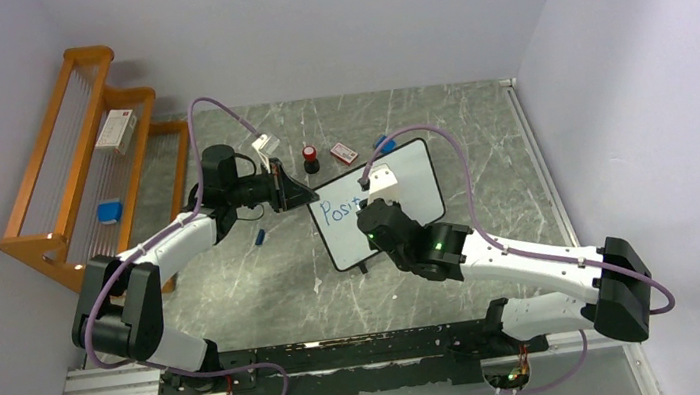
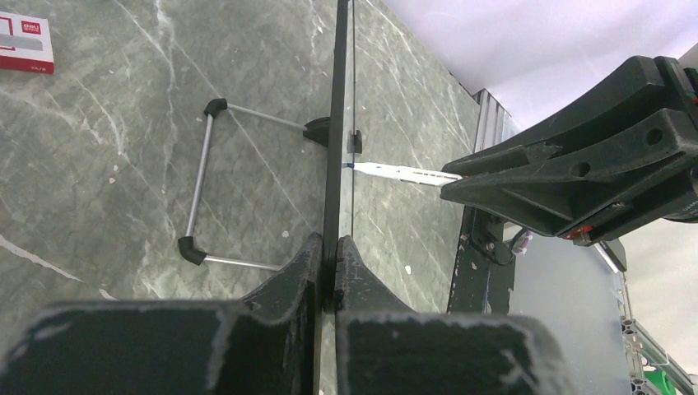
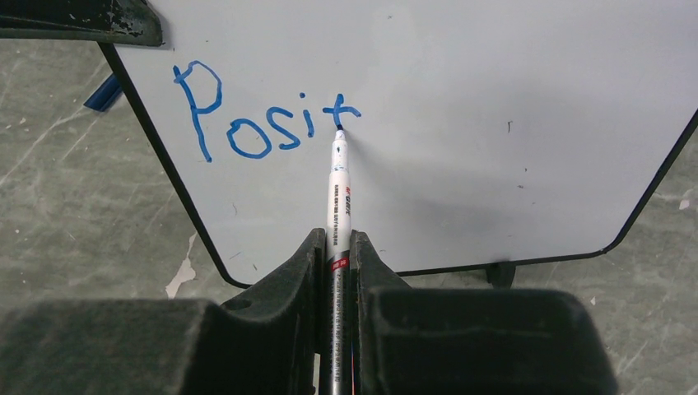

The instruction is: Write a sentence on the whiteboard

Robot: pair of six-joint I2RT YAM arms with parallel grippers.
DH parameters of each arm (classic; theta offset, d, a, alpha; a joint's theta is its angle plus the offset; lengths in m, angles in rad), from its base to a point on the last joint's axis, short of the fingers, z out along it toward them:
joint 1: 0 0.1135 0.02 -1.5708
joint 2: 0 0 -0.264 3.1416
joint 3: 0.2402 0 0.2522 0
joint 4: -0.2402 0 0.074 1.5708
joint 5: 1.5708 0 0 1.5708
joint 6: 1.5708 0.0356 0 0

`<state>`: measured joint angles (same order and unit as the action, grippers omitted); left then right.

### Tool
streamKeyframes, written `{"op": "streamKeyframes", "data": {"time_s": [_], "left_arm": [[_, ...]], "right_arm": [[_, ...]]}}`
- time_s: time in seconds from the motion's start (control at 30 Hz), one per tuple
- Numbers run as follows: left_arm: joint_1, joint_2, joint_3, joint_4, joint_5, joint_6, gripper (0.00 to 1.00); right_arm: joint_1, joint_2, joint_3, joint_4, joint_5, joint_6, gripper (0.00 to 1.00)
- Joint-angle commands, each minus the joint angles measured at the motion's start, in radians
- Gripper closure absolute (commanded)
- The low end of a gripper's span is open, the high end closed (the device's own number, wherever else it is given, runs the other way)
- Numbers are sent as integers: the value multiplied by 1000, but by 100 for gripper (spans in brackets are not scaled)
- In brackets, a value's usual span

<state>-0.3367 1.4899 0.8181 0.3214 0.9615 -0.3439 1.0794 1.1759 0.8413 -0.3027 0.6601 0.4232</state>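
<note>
The whiteboard (image 1: 411, 182) stands propped on the bench (image 1: 257, 290), its edge clenched in the left hand (image 2: 330, 251), likely to steady it against the pen's push. The right hand (image 3: 337, 247) grasps the marker (image 3: 338, 185), its tip touching the sentence (image 3: 263, 123), which reads "Posit".
</note>
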Motion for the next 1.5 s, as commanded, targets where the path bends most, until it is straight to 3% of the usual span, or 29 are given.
{"op": "streamKeyframes", "data": {"time_s": [0.0, 1.47], "left_arm": [[-4, 30, 3, -66, -10, 44, 95], [-4, 36, 9, -84, -14, 56, 95]], "right_arm": [[-12, 5, 5, -38, 4, 11, 100], [-16, -66, 13, 18, 63, -43, 100]]}}
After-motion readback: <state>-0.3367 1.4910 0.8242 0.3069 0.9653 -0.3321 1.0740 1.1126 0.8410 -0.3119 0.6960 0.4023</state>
